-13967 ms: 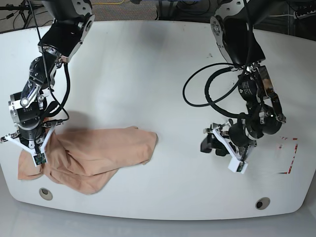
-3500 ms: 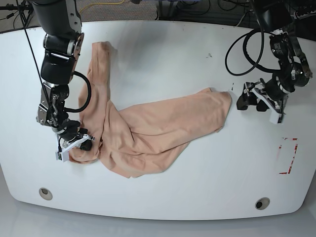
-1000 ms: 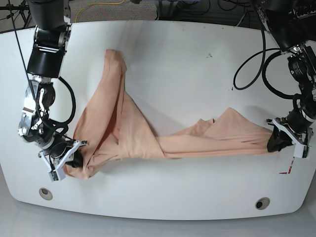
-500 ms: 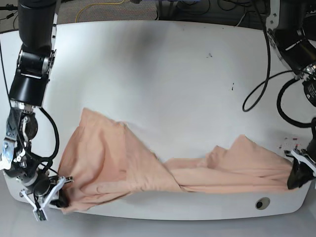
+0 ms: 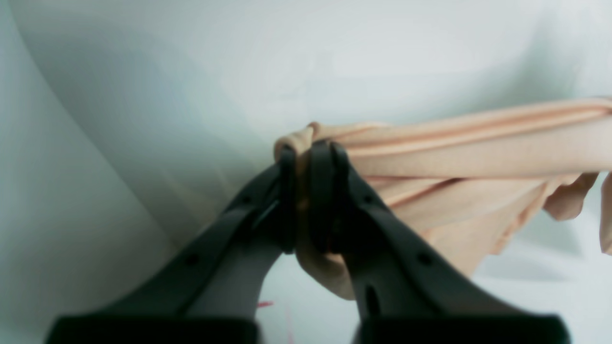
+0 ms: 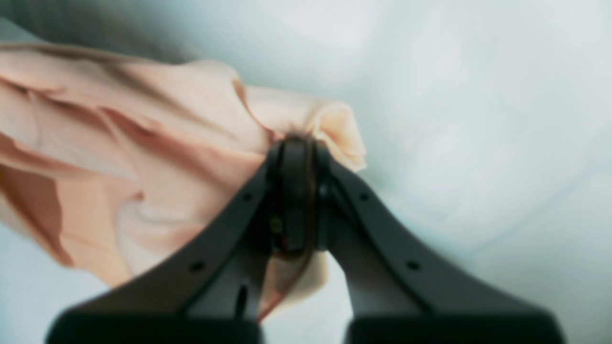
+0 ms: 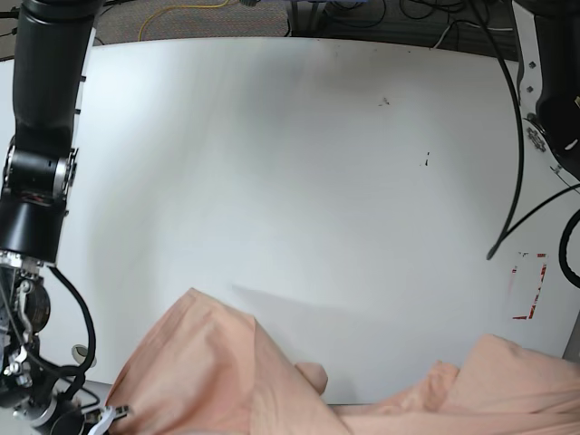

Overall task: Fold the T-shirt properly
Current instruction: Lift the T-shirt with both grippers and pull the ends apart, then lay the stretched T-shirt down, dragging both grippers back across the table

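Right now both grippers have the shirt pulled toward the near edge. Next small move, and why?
Probably carry the shirt back over the table and lay it flat. The left gripper and right gripper are each shut on a bunched corner, the cloth between them looks wrinkled, and it hangs at the near edge, so it is not yet spread for folding.

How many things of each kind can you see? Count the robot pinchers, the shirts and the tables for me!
Grippers: 2, the left gripper and the right gripper, both shut on the peach cloth
T-shirts: 1, the T-shirt
Tables: 1, the white table
Total: 4
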`<state>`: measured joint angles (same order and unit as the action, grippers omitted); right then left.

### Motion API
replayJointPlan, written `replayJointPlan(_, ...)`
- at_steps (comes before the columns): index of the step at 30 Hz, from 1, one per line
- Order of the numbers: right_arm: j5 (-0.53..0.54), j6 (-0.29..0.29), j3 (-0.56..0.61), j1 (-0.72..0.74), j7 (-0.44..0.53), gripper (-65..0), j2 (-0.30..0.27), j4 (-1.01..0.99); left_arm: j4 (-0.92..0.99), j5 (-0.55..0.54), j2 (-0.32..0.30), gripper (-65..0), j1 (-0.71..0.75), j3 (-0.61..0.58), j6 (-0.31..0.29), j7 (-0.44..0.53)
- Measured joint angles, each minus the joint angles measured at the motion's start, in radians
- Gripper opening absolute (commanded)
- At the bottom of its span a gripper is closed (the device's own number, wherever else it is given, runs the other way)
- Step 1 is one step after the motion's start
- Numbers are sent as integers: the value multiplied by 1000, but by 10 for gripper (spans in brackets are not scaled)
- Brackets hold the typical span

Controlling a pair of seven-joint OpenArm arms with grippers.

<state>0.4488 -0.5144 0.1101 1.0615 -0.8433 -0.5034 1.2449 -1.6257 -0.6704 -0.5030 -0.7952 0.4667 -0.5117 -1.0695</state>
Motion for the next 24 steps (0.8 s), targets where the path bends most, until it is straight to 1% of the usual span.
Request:
replayJointPlan(3,4,-33,10,63,10,-650,-12,-25,29,-4,-17,-631,-33,2,1,1)
replayJointPlan(7,5,-37,12,95,12,-650,-14,-28,54,-5,-23,-631,-47,4,3,5)
replayJointPlan(12,6,-39,12,70,1,-650,-14,-29,57,-6,-21,-631,-18,4,2,4)
replayJointPlan(15,7,-41,6,17,-3,-650,-15,-18,56,-8,-21,-631,27,4,-1,7)
replayJointPlan(17,7,-43,-13,-34,-26,-650,-13,6,56,-8,-18,-631,67,4,0,4)
replayJointPlan(21,3,-42,-72,-185,-27,-650,-8,79,58,-8,-6,-631,145,23,-2,-1)
replayJointPlan(24,10,-46,-111,-301,-24,-650,-7,125,58,-11,24,-631,216,76,0,1)
